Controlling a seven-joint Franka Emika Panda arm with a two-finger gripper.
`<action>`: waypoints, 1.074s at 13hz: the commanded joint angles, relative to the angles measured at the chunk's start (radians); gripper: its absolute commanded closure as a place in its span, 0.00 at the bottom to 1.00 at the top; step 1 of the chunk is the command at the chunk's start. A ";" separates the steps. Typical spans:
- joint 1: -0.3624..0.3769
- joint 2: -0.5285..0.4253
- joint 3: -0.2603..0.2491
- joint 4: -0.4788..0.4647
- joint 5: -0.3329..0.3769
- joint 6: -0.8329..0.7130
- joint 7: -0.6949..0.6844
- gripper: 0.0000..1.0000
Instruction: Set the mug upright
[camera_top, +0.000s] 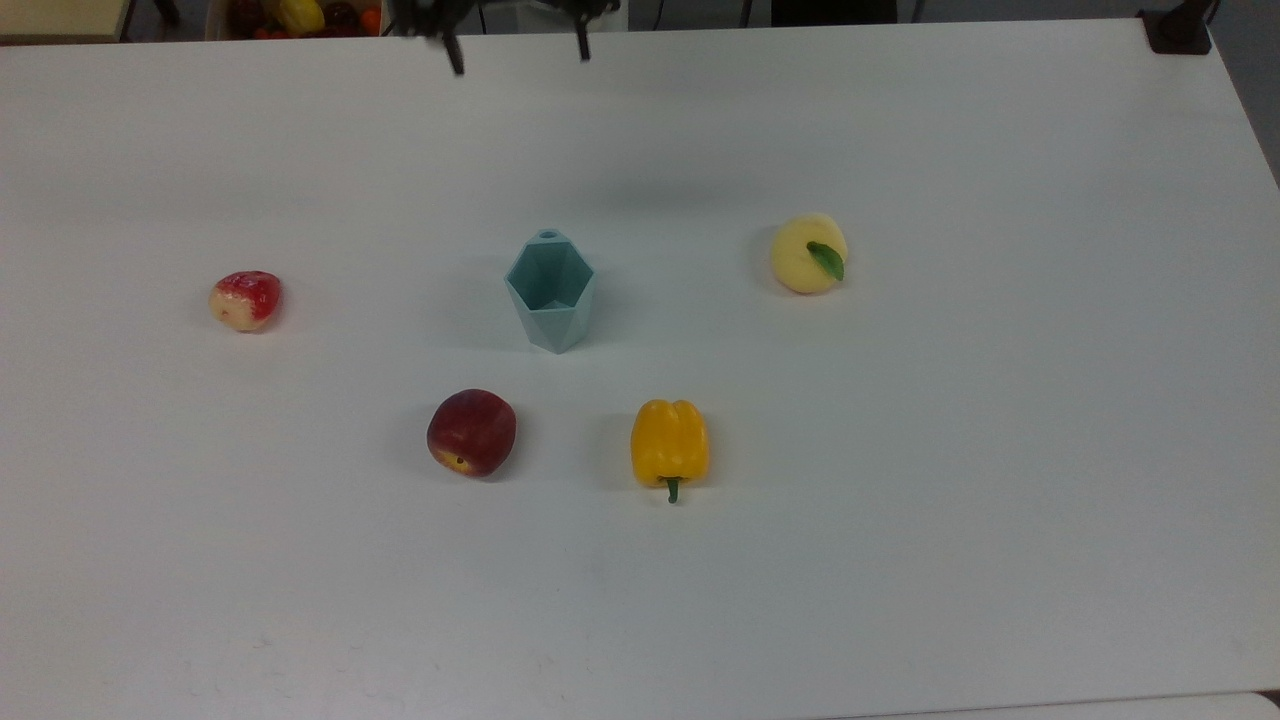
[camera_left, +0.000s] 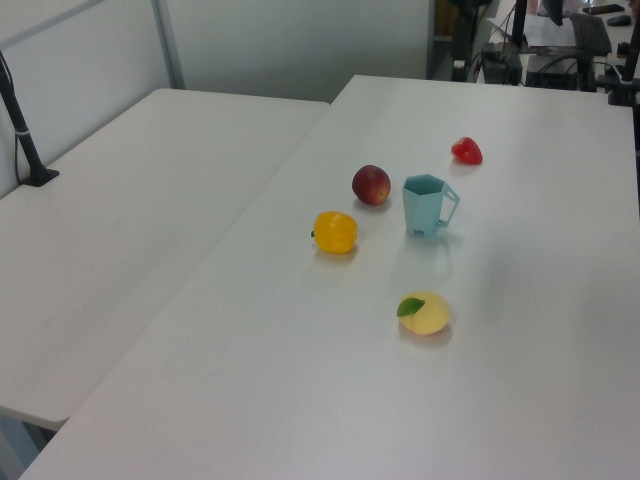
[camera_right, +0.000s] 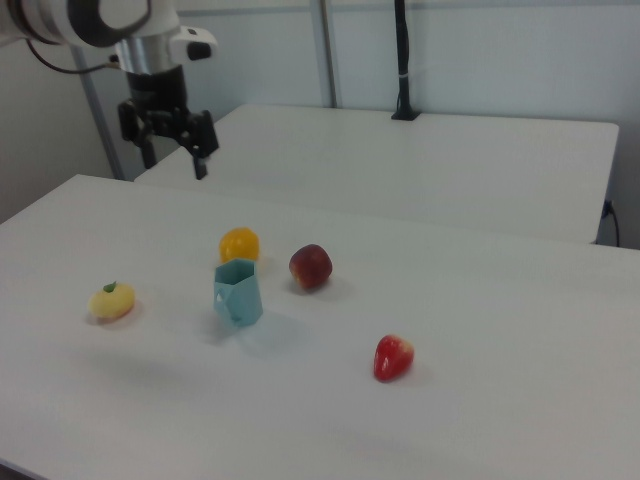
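- Room: lab/office space w/ a second white desk (camera_left: 150, 190) beside the main one, glass partition panels behind, a black pole (camera_right: 401, 60) standing on that other desk.
- Surface: plain white table (camera_top: 900, 500), matte, lots of bare room around the items.
- Mug (camera_top: 550, 290) stood upright near table centre, mouth up, long axis vertical, base flat on the table. Handle (camera_left: 452, 205) showed in the left view, sticking out toward 3 o'clock there.
- End effector (camera_right: 168, 150) hung high above the table, well apart from the mug; fingers spread apart, gripping nothing. In the top view the two fingertips (camera_top: 456, 60) poked in at the upper edge.
- Key relation: in the top view the mug lay toward 5–6 o'clock from the end effector, and well below it. In the right view it sat toward 5 o'clock.
- Judgement: task looked done; mug already on its base, nothing touching it. No further approach seemed needed.
- Neighbours, top view, from the mug: red peach (camera_top: 471, 432) at 7 o'clock, yellow pepper (camera_top: 669, 444) at 5, pale yellow fruit w/ leaf (camera_top: 808, 253) at 3, strawberry (camera_top: 245, 299) at 9. None touched the mug.
- Risk, if any: little; the mug stood free w/ gaps on all sides.
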 joint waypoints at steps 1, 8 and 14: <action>-0.063 -0.114 0.077 -0.044 0.029 -0.123 0.129 0.00; -0.036 -0.230 0.066 -0.248 0.033 0.083 0.098 0.00; 0.047 -0.199 -0.050 -0.250 0.030 0.176 -0.064 0.00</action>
